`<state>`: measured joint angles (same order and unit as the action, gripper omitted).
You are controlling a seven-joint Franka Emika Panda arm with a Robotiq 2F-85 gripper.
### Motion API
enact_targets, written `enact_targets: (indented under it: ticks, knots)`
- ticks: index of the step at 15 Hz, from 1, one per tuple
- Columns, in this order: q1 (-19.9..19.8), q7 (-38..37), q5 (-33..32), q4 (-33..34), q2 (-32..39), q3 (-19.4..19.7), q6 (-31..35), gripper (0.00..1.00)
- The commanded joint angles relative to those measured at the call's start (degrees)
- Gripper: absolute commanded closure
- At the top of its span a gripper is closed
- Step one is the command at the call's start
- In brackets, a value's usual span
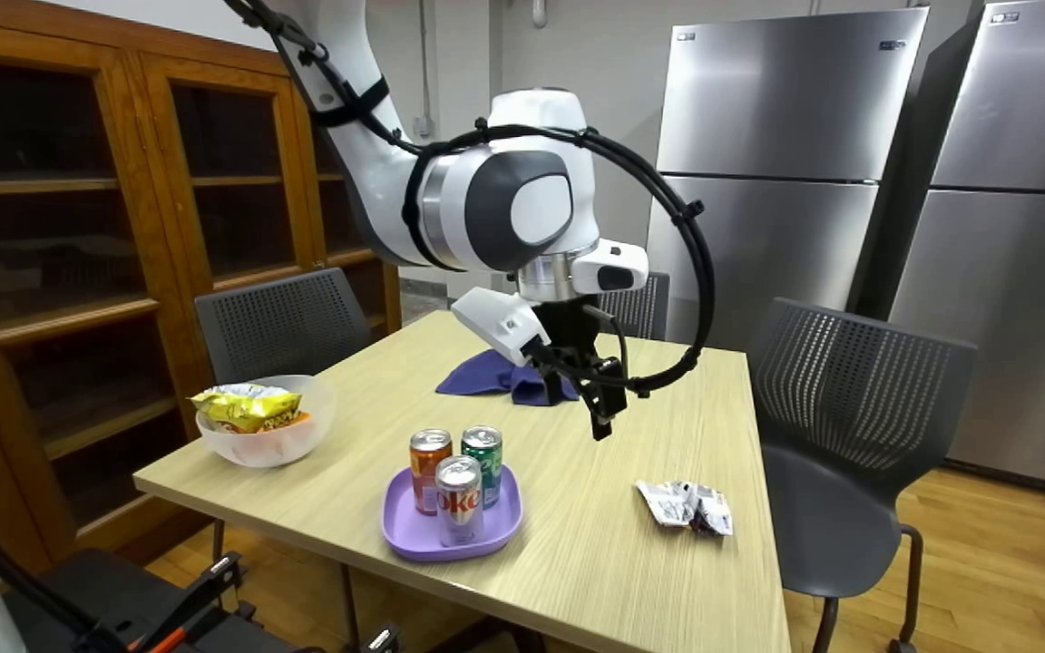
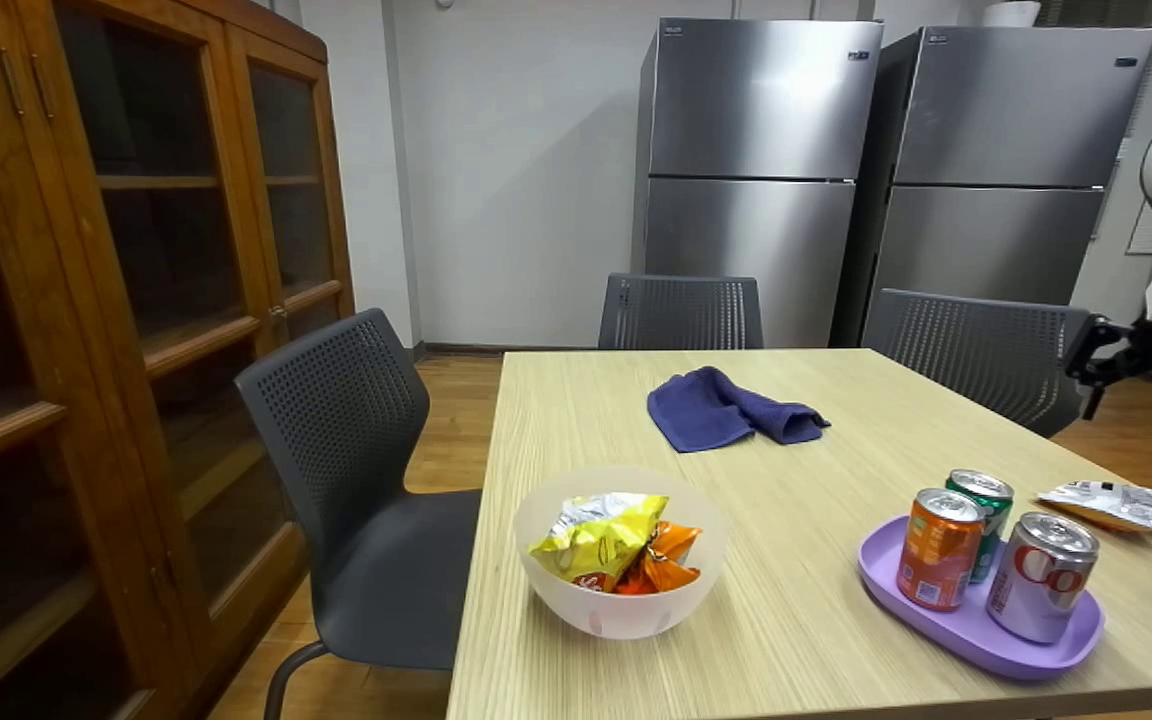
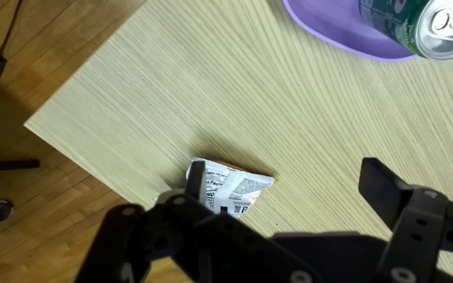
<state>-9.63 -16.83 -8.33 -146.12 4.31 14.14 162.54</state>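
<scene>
Standing near refrigerators (image 2: 751, 190), a pale table (image 2: 791, 530)

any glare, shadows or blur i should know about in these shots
In both exterior views, bright sheen on the steel fridges; in the wrist view, glints on the green can, a dark shadow on the table beside the snack packet, and the gripper slightly soft at its nearest parts.

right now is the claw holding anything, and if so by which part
Nothing is held: the claw is open, and the white packet lies on the table.
</scene>
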Motion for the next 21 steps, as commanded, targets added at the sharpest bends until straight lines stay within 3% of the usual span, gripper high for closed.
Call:
enact_targets:
  ticks: [1,9,21]
  knots:
    - [-0.1,0.2,0.2,0.1,0.1,-0.1,0.0,0.00]
    - [-0.7,0.6,-0.4,2.3,3.0,1.5,0.3,0.00]
    - [-4.0,12.8,7.4,12.9,12.9,0.3,-0.2,0.00]
